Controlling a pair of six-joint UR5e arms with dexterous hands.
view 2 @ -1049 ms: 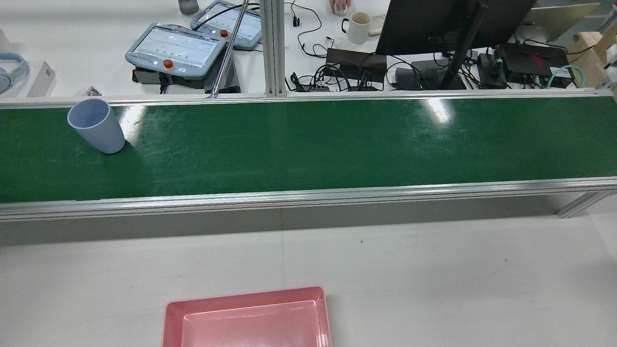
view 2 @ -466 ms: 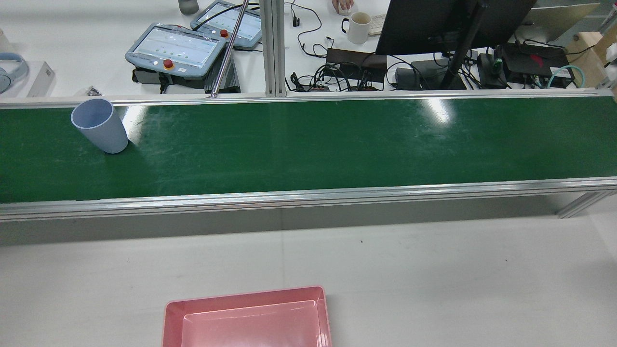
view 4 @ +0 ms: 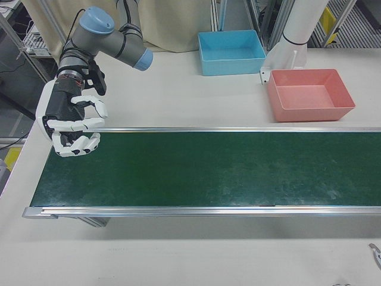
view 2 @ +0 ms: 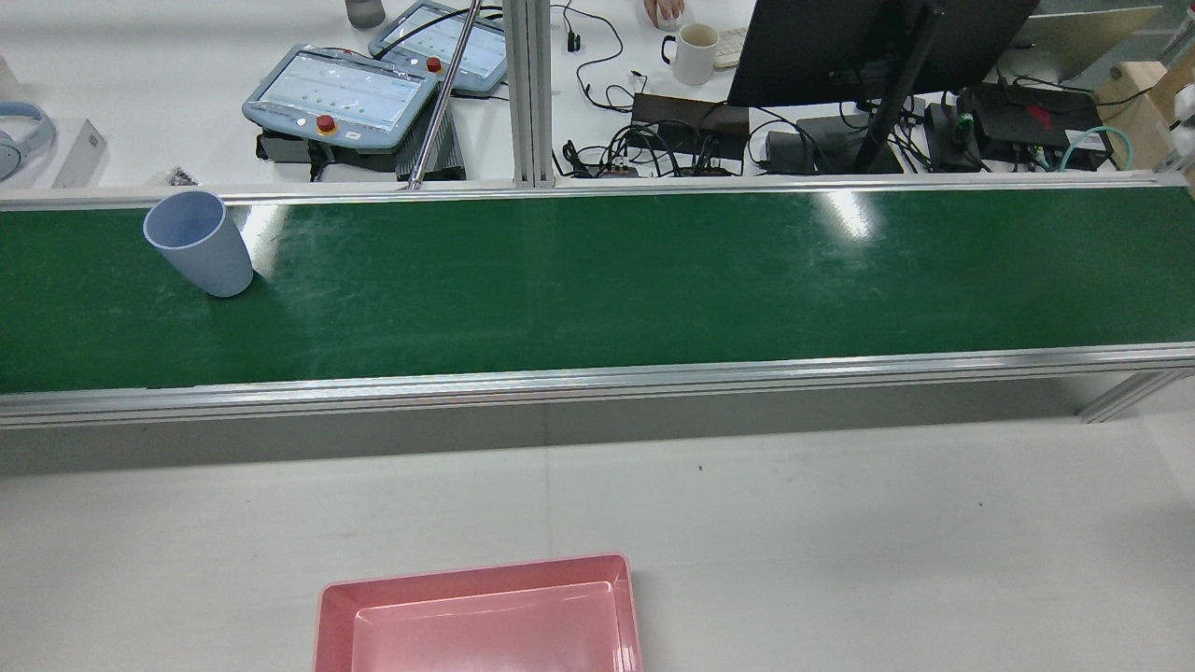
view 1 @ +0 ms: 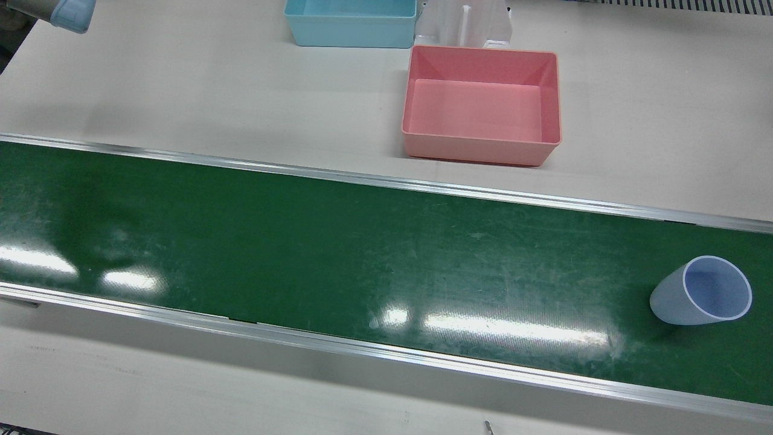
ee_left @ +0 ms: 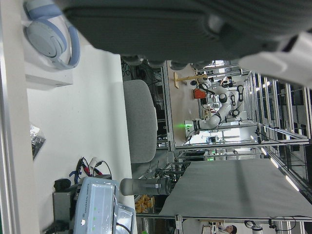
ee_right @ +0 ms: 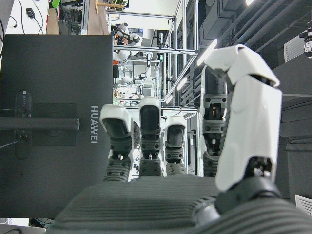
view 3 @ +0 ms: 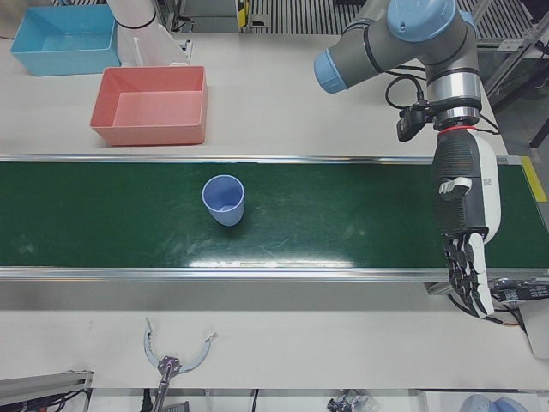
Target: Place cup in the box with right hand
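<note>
The right hand [view 4: 70, 125] hung over one end of the green belt [view 4: 208, 170], its fingers [view 4: 77, 146] curled partway with gaps between them, holding nothing. The left hand [view 3: 463, 232] hung over the opposite end of the belt, fingers [view 3: 467, 279] stretched straight and apart, pointing nearly level out past the belt's operator-side rail; it too was empty.

The cup [view 3: 225, 200], pale blue and standing upright with its mouth up, sat on the belt, well apart from both hands. It was nearer the left hand than the right, and the right-front view did not reach it.

The pink box [view 4: 309, 95] stood empty on the white counter [view 4: 178, 101] on the robot's side of the belt, well apart from the right hand and across the rail from the cup. A blue box [view 4: 231, 52] stood just beside it, further back on the counter, also empty.
</note>
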